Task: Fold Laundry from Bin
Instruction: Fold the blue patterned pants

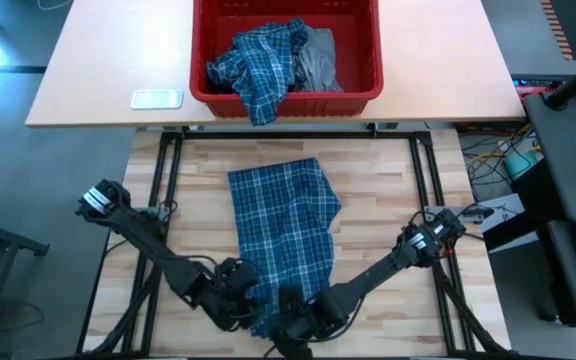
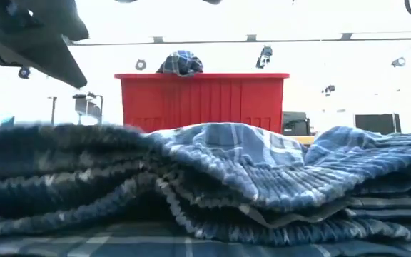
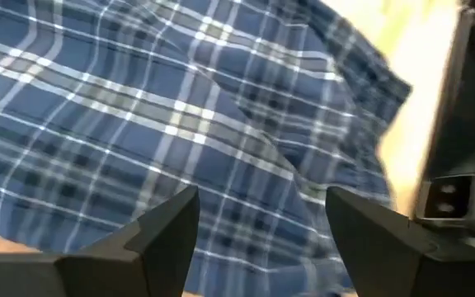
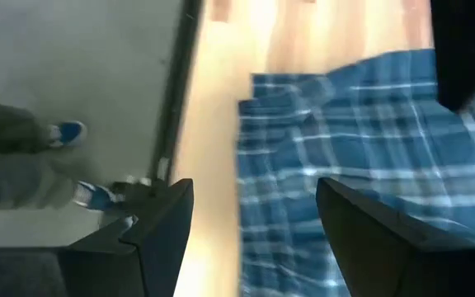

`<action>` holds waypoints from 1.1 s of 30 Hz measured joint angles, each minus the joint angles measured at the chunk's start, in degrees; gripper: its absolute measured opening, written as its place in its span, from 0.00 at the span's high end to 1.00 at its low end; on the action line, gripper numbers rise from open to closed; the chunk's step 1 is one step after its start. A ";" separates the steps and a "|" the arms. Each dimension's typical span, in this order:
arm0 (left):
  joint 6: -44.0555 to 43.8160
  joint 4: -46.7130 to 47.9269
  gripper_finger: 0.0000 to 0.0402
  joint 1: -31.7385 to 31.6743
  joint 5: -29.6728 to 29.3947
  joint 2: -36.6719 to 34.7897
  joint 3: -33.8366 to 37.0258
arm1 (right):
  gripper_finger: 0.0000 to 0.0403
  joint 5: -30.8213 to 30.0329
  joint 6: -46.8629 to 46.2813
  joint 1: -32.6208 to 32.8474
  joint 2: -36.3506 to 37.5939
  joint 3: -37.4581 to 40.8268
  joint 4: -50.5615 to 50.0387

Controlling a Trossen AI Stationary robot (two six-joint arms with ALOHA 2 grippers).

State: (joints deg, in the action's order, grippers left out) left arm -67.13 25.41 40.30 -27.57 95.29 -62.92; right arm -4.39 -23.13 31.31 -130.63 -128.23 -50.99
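A blue-and-white plaid shirt (image 1: 283, 230) lies folded lengthwise on the wooden table, with its near end bunched in ridges (image 2: 227, 171). My left gripper (image 1: 238, 300) hovers open over that near end, which fills its wrist view (image 3: 180, 107). My right gripper (image 1: 290, 320) is open too, above the shirt's near edge (image 4: 361, 148) and bare wood. The red bin (image 1: 368, 90) stands on the far table. Another plaid garment (image 1: 263, 65) hangs over the bin's front rim, and a grey T-shirt (image 1: 318, 60) lies inside it.
A small pale flat object (image 1: 156, 98) lies on the tan far table, left of the bin. Beyond the table's near edge, the right wrist view shows the floor and a person's blue-and-white shoes (image 4: 68, 132). Bare wood lies on both sides of the shirt.
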 joint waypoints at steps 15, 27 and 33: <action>1.26 -4.18 0.39 -1.45 5.11 19.21 -7.65 | 0.41 1.08 -9.24 1.41 0.11 10.58 -18.56; 1.76 10.79 0.39 0.25 8.12 22.47 -15.49 | 0.43 3.82 -11.73 3.72 4.43 17.13 -18.38; 8.28 22.70 0.39 -0.28 5.44 18.41 -24.93 | 0.41 -1.73 -9.63 1.82 16.10 16.29 -14.39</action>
State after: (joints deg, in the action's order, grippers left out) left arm -58.85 48.11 40.03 -22.13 113.70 -87.85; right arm -6.12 -32.77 33.13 -114.52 -111.94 -65.38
